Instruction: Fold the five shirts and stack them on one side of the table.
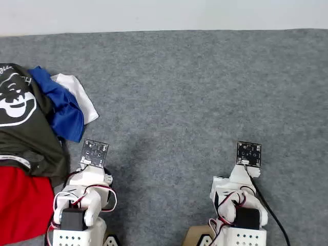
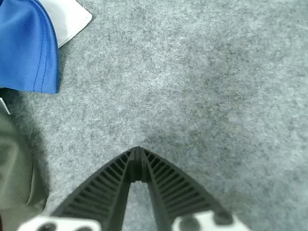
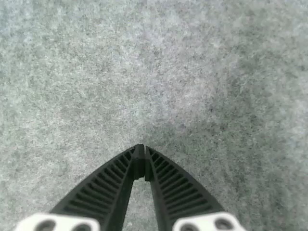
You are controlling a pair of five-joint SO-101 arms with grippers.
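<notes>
High view — dark shirt (image 1: 25, 128), blue shirt (image 1: 64, 110), white shirt (image 1: 84, 102) and red shirt (image 1: 23, 205) lie heaped unfolded on the desk (image 1: 195, 92).

Left wrist view — left end effector (image 2: 138, 155) closed, empty; the blue shirt lies ahead, leftward.

Right wrist view — right end effector (image 3: 140, 153) closed, empty, well apart from the heap; probably parked to leave folding room.

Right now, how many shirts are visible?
4, heaped at the table's left edge, far to near: white shirt, blue shirt, dark printed shirt, red shirt. A fifth may be hidden underneath.
</notes>
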